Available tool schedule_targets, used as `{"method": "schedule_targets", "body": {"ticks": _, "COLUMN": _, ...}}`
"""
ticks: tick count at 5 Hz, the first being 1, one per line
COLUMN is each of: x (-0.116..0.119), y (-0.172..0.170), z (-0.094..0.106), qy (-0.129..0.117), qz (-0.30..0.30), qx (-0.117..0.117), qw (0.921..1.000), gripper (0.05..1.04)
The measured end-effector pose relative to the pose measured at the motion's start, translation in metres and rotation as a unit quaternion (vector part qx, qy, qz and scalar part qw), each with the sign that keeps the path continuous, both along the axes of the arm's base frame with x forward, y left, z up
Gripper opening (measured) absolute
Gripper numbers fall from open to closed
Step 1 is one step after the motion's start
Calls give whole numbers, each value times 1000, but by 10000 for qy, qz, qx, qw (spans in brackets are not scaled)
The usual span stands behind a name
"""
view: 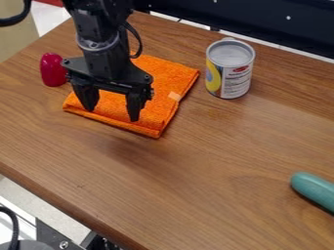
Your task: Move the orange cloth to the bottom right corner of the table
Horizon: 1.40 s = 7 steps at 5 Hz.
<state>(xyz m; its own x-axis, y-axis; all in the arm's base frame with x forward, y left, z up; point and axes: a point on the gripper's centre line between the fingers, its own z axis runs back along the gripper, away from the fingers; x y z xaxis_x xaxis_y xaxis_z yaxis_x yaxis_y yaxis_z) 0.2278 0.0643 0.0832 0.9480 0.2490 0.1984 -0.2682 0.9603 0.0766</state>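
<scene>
Orange cloth beneath my open claw, grasp pending

Step in hand: lining up for the pick, I'd say; carrying and placing both to do. Claw state: fingers spread wide, a broad gap between them, nothing held. Fingertips point down over the cloth's near left part; can't tell whether they touch it or hang just above. Cloth lies folded in a flat pad on the wooden table, upper left of the view, one corner pointing toward the camera, small pale tag on its right edge. So the task is at its start, going by this layout.

Next move, my call: get down onto the fabric, pinch a fold or the near edge, close firmly, lift enough to clear the wood, then swing toward the lower right. Cloth should give and bunch easily; a shallow pinch may catch only the top layer and unfold the rest, or slip off altogether.

Watch-outs: red object stands just left of my claw in the view, metal can upright to the right of the cloth. Teal object sits at the right edge of the view, possibly close to the drop area, so I'd set the cloth down clear of it
</scene>
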Motion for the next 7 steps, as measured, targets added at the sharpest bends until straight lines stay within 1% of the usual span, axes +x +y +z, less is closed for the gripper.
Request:
{"method": "schedule_targets", "body": {"ticks": 1, "x": -2, "y": -2, "z": -4, "qy": 75, "qz": 25, "qx": -32, "qw": 10000, "gripper": 995}}
{"method": "schedule_targets", "body": {"ticks": 2, "x": 8, "y": -11, "z": -2, "qy": -204, "qz": 264, "qx": -90, "qw": 9994, "gripper": 995}}
{"method": "schedule_targets", "body": {"ticks": 3, "x": 31, "y": -7, "z": 2, "qy": -427, "qz": 564, "qx": -67, "qw": 9975, "gripper": 995}}
{"method": "schedule_targets", "body": {"ticks": 4, "x": 57, "y": 14, "z": -9, "qy": -387, "qz": 1011, "qx": 110, "qw": 9941, "gripper": 995}}
{"method": "schedule_targets", "body": {"ticks": 5, "x": 71, "y": 26, "z": -13, "qy": -608, "qz": 1212, "qx": 133, "qw": 9907, "gripper": 948}}
{"method": "schedule_targets", "body": {"ticks": 6, "x": 77, "y": 31, "z": -17, "qy": -754, "qz": 1200, "qx": -276, "qw": 9895, "gripper": 683}}
{"method": "schedule_targets", "body": {"ticks": 7, "x": 82, "y": 39, "z": -25, "qy": -529, "qz": 1706, "qx": -339, "qw": 9833, "gripper": 394}}
